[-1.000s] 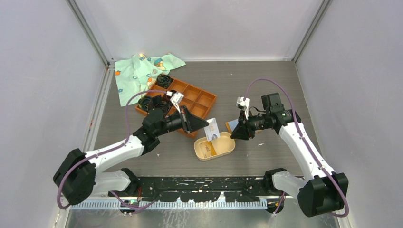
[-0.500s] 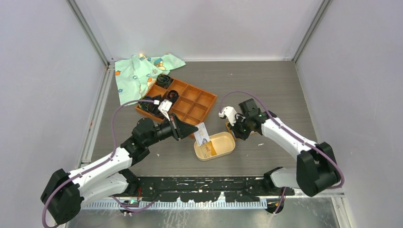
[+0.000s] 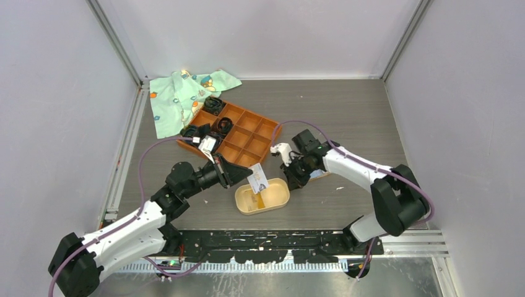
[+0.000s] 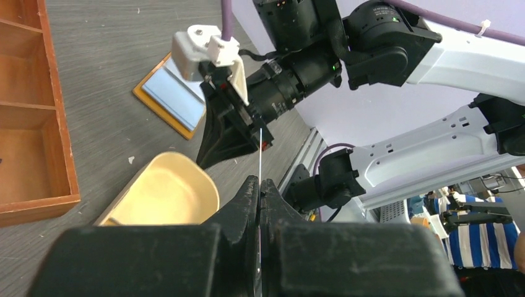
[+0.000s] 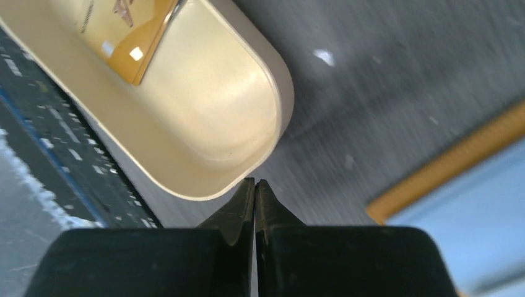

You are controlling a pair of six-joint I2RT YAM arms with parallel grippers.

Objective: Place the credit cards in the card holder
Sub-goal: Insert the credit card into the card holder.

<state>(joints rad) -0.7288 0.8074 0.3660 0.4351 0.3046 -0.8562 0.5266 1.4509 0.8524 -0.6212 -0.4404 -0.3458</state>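
Smooth semi-gloss beige plastic tray; card (image 5: 127, 37) inside glossy; table (image 3: 347, 111) matt grey wood-grain; upper-left cloth (image 3: 176, 99) soft printed fabric.

Robotics lab cell (plain grey walls (image 3: 56, 93), metal frame posts (image 3: 117, 46)), two arms (image 3: 130, 226) at a table (image 3: 347, 111)

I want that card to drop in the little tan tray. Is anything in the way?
Nothing visible blocks it. The left claw holds the card roughly flat, high above the far rim of the tray. One gold card lies inside, with bare floor beside it. The shut right claw sits outside the tray's right end.
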